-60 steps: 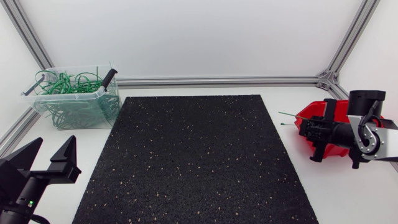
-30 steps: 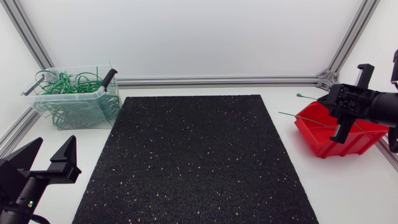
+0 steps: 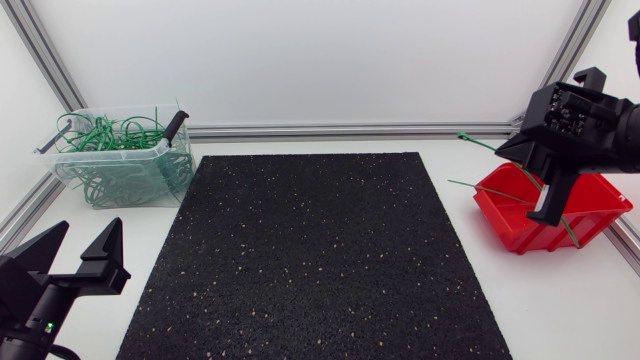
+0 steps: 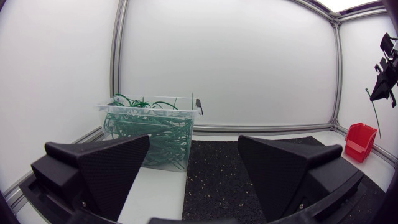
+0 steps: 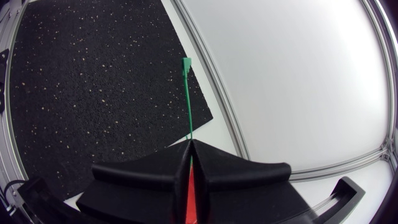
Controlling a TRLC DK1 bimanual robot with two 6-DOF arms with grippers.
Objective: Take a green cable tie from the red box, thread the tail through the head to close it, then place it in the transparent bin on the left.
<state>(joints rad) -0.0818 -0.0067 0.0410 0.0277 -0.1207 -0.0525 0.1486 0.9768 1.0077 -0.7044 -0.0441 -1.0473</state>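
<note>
1. In the head view, the right arm enters from the right edge of the frame. The right gripper (image 3: 525,155) hangs above the red box (image 3: 510,226) at the right side of the desk (image 3: 560,310).
2. Its fingers are clenched on a single green cable tie (image 3: 478,142). The tie's head pokes out to the upper left of the gripper, and its tail trails down past the box's front wall.
3. In the right wrist view, the tie runs straight ahead from between the pressed-together fingers, with its head at the far end over the edge of the black mat (image 3: 310,260).
4. A second green tie (image 3: 468,185) sticks out of the red box toward the mat.
5. The left gripper (image 3: 78,250) rests at the lower left of the frame. Its fingers are spread wide and grasp nothing.
6. The transparent bin (image 3: 110,152) stands at the upper left of the frame, just beside the mat's corner and well apart from the held tie. It holds a tangle of green ties.
7. Step in hand, as a judgement: the pick from the box looks done, and threading has not begun because the tie is not yet looped.
8. The next move probably calls for carrying the tie over the mat to meet the left gripper. One gripper then needs to steady the head while the other bends the thin, springy tail round and lines it up with the small slot.
</note>
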